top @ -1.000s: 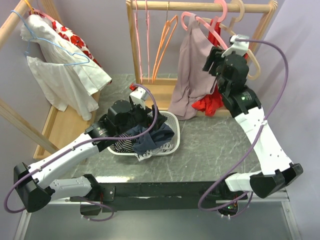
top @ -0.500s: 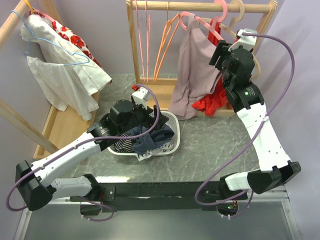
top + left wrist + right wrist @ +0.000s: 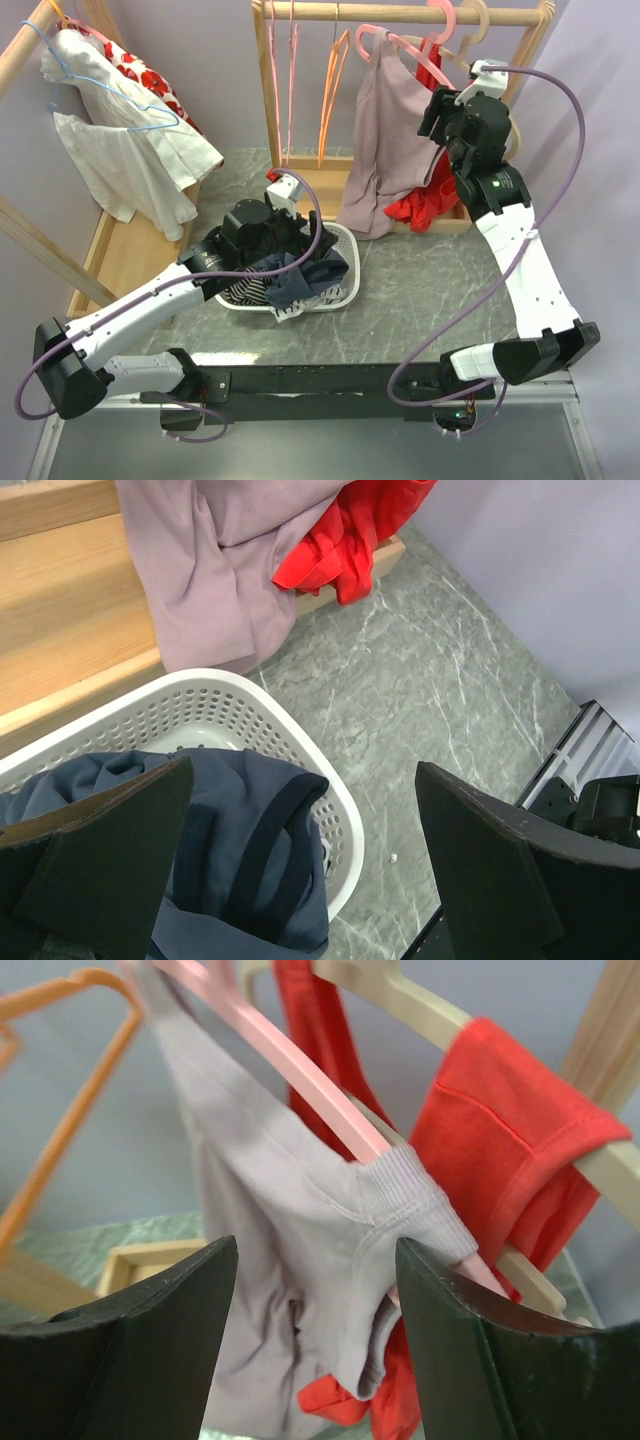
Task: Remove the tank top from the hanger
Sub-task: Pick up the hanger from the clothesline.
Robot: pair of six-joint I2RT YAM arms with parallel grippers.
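Observation:
A mauve tank top (image 3: 390, 150) hangs on a pink hanger (image 3: 415, 50) from the wooden rail at the back right. In the right wrist view its ribbed strap (image 3: 405, 1205) sits over the pink hanger arm (image 3: 290, 1070). My right gripper (image 3: 315, 1280) is open, its jaws either side of the strap end, just below it. It is raised beside the garment in the top view (image 3: 445, 115). My left gripper (image 3: 300, 850) is open and empty above the white basket (image 3: 330, 810), over dark blue clothing (image 3: 250, 860).
A red garment (image 3: 510, 1160) hangs on a beige hanger (image 3: 400, 1005) right behind the tank top. Orange and pink empty hangers (image 3: 325, 80) hang further left on the rail. A white and floral garment (image 3: 130, 130) hangs on the left rack. The basket (image 3: 345, 290) stands mid-table.
My right gripper has moved slightly toward the tank top's strap on the hanger. The left arm has barely shifted over the basket.

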